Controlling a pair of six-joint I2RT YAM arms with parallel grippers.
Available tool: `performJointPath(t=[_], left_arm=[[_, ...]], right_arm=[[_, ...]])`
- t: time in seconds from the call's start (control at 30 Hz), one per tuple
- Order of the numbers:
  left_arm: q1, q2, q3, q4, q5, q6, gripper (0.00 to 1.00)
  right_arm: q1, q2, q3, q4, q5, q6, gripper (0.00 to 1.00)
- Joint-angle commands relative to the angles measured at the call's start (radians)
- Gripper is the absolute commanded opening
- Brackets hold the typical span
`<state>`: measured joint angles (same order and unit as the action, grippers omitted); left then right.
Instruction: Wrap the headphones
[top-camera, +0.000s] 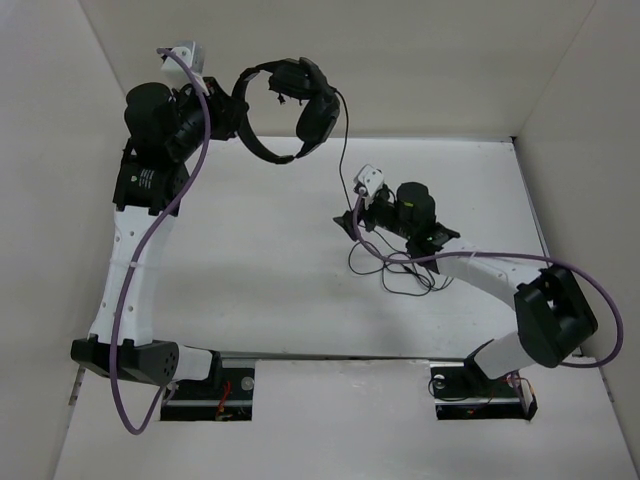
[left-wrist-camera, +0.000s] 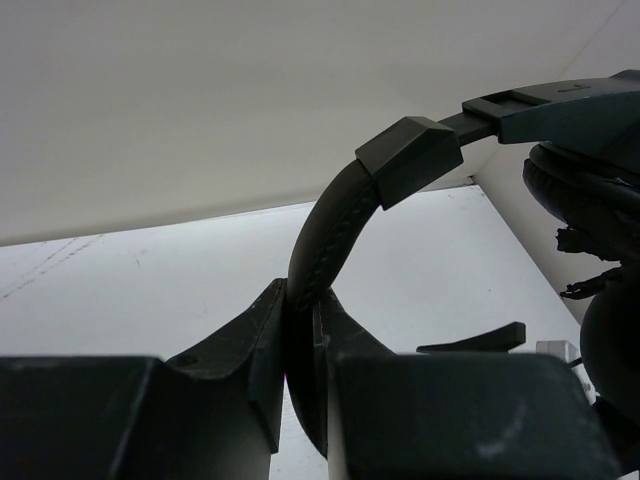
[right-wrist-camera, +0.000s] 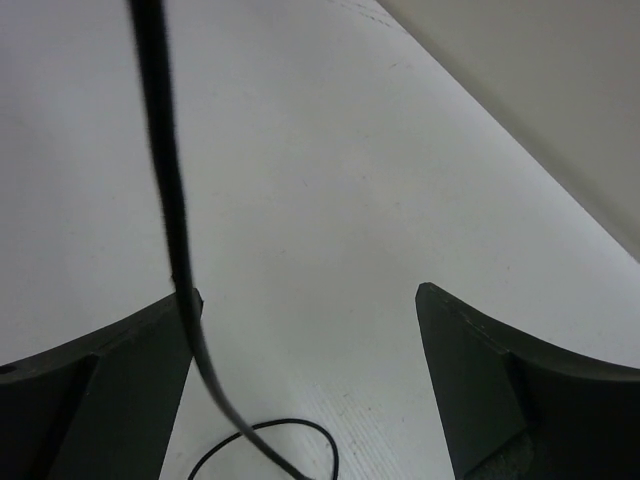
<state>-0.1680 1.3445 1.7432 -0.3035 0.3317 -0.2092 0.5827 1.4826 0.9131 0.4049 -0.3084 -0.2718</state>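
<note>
The left arm (top-camera: 120, 290) and right arm (top-camera: 495, 275) share smooth white shells joined by chunky black motor housings (top-camera: 555, 315). A thick purple cable (top-camera: 150, 232) loops outside each (the right arm's cable (top-camera: 612, 300) bows wide). Small white camera blocks (top-camera: 370, 180) sit at the wrists. The left end effector (left-wrist-camera: 300, 300) and right end effector (right-wrist-camera: 308, 292) have matt black, wedge-shaped fingers. A pale printed label (top-camera: 140, 180) marks one left motor.

A white table (top-camera: 260, 270) sits enclosed by plain white walls (top-camera: 420, 60).

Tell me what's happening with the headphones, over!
Left jaws shut on headphones, held up. Right jaws open, cable hanging beside them, slack on table. Nothing blocking.
</note>
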Motion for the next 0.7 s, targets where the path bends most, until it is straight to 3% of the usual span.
performJointPath(t=[0.0,0.1,0.27,0.43,0.57,0.67], left_arm=[[0.006,-0.036,0.05,0.092,-0.008,-0.007,0.0],[0.006,-0.027,0.056,0.098,-0.011,-0.01,0.0],[0.015,-0.024,0.067,0.099,-0.007,-0.027,0.0],[0.026,-0.034,0.067,0.099,0.003,-0.041,0.0],[0.031,-0.05,0.058,0.099,0.003,-0.044,0.0],[0.031,-0.054,0.053,0.099,0.003,-0.044,0.0]], right_arm=[[0.015,-0.071,-0.04,0.057,-0.02,0.019,0.91],[0.015,-0.097,-0.075,0.057,-0.027,0.031,0.8],[0.015,-0.11,-0.094,0.048,-0.11,0.057,0.52],[0.015,-0.097,-0.082,0.055,-0.12,0.063,0.13],[0.01,-0.093,-0.062,0.046,-0.126,0.057,0.02],[0.007,-0.099,-0.059,0.037,-0.133,0.057,0.0]])
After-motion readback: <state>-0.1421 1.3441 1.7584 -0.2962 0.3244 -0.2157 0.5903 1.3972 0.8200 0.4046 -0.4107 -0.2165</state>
